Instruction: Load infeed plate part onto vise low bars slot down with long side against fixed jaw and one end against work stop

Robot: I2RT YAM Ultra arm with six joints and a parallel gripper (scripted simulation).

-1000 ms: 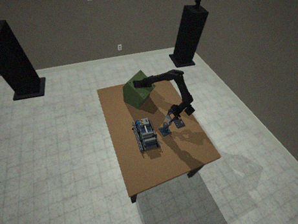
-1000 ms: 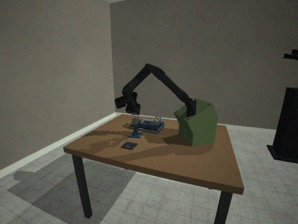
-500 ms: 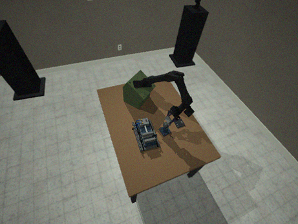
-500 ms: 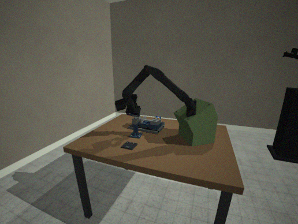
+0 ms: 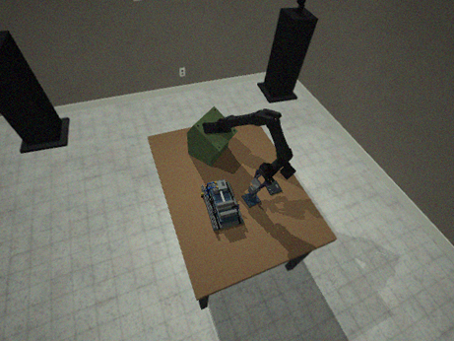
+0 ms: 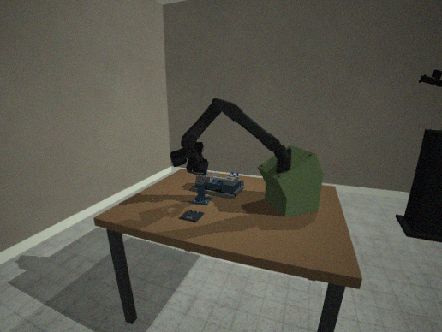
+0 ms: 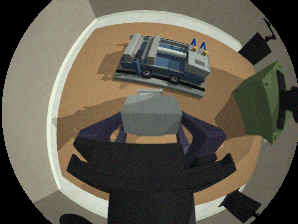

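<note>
The vise [image 5: 226, 217] [image 6: 223, 186] [image 7: 196, 72] stands on the bench [image 5: 182, 197] [image 6: 257, 240] [image 7: 85, 75], upright, its long base flat on the wood. Blue and yellow fittings [image 5: 211, 186] [image 6: 234, 174] [image 7: 195, 49] are noted at one end of it. The part [image 5: 254, 185] [image 6: 201, 180] [image 7: 151, 116] is outside the vise, to one side of it, and above bench level. The loading is therefore incomplete.

The jaws are clamped on the part. In the wrist view, the dark purple fingers flank the grey block, one at each side, with its broad face exposed between them.

Directly below the part is the blue V-block stand [image 5: 250, 200] [image 6: 201, 195], its foot on the bench near the vise, with a gap between the two. The part's lower side is poorly seen; it appears to be at the top of the stand, though contact cannot be confirmed. The direction of the milled slot cannot be determined.

The infeed plate [image 5: 273, 187] [image 6: 191, 215] lies farther from the vise than the stand does, flat on the bench, and the part is off it. The green mount [image 5: 209, 140] [image 6: 295, 188] [image 7: 257, 102] stands beyond the vise's fitting end. From it the black arm [image 5: 282, 141] [image 6: 250, 123] rises, bends at a high elbow, and descends to the part beside the vise.
</note>
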